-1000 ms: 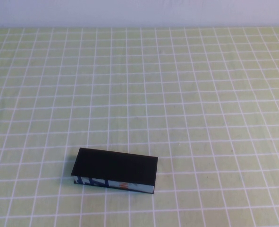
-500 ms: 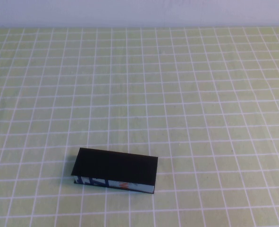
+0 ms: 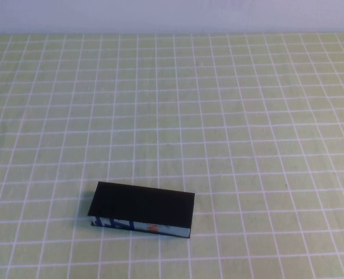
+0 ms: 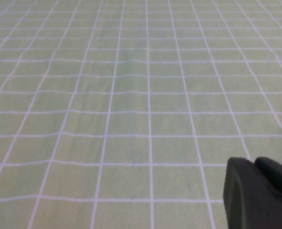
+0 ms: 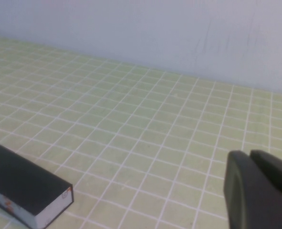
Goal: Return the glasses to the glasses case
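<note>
Glasses case sits closed on the desk, around 7 o'clock from the desk centre, near the front edge. Lid is down flat. No glasses visible in any view; my guess is they're inside already, can't confirm.

Orientation: long axis runs roughly 9-to-3, skewed a little clockwise, so the right end sits slightly nearer the robot. The printed blue/white/orange edge faces 6 o'clock, toward the robot. The hinge side isn't visible; I'd judge it's at the back, 12 o'clock.

Handling, as a judgement: a rigid flat box, light, matte black top, probably card or thin hard shell. It won't flex much but slides easily on the cloth. Best hold is across the short dimension, mid-length, fingers on the front printed edge and the back edge. To open, catch the front lip of the lid and lift; the box will likely skid unless the other arm pins it.

Left end effector: only a dark tip shows in its wrist view, over bare green grid cloth; can't tell how its fingers stand. It is out of the high view.

Right end effector: fingers together, holding nothing, starting to move, off to the right, well apart from the case, which lies ahead of it.
</note>
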Robot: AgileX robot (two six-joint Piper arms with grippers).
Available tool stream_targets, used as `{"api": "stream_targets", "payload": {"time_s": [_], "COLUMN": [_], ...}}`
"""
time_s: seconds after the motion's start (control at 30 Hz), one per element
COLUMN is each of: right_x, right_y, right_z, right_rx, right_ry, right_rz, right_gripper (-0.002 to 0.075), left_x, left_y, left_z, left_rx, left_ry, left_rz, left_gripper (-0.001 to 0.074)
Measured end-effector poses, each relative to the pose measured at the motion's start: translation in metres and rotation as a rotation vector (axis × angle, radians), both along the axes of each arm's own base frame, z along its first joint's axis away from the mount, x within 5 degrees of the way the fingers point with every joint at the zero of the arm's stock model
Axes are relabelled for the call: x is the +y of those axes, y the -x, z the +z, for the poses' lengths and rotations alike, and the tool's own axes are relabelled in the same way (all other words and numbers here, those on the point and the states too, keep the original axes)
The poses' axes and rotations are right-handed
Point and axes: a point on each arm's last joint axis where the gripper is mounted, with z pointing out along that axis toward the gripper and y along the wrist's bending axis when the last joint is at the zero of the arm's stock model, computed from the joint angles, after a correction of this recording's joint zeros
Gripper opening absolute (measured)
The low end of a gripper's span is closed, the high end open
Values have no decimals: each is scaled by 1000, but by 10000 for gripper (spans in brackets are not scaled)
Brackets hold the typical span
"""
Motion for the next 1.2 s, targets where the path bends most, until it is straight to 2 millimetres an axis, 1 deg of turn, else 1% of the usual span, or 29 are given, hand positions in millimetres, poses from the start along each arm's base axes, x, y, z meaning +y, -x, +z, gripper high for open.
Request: {"api": "stream_targets", "payload": {"time_s": [0.13, 0.27, 0.37, 0.43, 0.53, 0.73, 0.8, 1.2], "right_x": [-6, -13, -17, -19, -21, -22, -21, -21], "right_y": [8, 17, 19, 16, 10, -1, -1, -2], "right_z": [3, 5, -3, -15, -41, -104, -118, -117], "right_rx": [-56, -122, -153, -152, -104, 82, 140, 118], "right_ry": [-14, -21, -23, -23, -15, 5, 13, -18], "right_rz": [-80, -206, -295, -338, -372, -381, -371, -381], "right_gripper": [-18, -18, -18, -18, -18, -18, -18, -18], "left_x": [0, 0, 0, 0, 0, 0, 0, 0], "left_y": [0, 0, 0, 0, 0, 0, 0, 0], "left_z": [0, 0, 0, 0, 0, 0, 0, 0], "left_rx": [0, 0, 0, 0, 0, -1, -1, -1], "left_ry": [0, 0, 0, 0, 0, 0, 0, 0], "left_rz": [0, 0, 0, 0, 0, 0, 0, 0], "left_gripper": [-1, -1, -1, -1, -1, -1, -1, -1]}}
